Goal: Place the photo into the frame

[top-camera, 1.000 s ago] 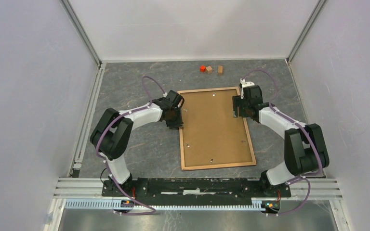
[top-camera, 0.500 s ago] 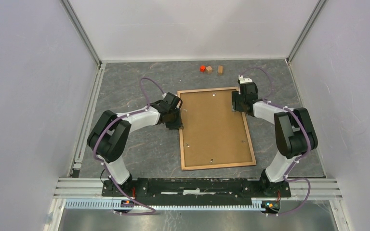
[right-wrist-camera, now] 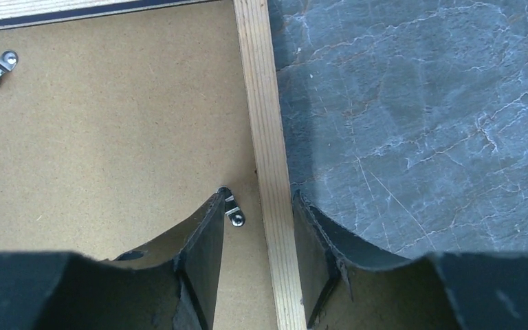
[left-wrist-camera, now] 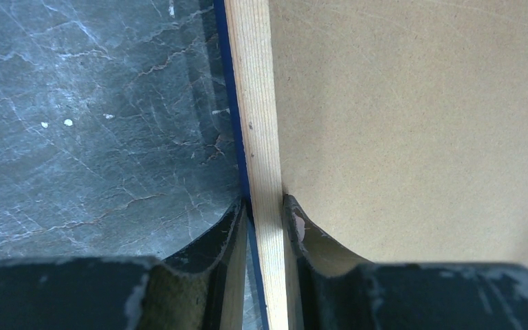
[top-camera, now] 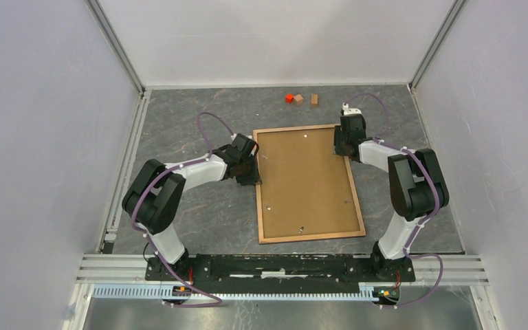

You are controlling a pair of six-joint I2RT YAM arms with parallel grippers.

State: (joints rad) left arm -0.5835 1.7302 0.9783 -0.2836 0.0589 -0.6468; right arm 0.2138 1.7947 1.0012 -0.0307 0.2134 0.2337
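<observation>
The frame (top-camera: 309, 236) lies flat and slightly skewed on the table (top-camera: 199, 213), light-wood side up, with its dark blue edge showing.

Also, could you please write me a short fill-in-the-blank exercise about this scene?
1. The left hand grips the frame's ____ rail.
2. The right hand straddles its ____ rail.
3. The brown backing board faces ____.
4. Of the three small blocks, one is ____.
Missing words: left, right, up, red.
</observation>
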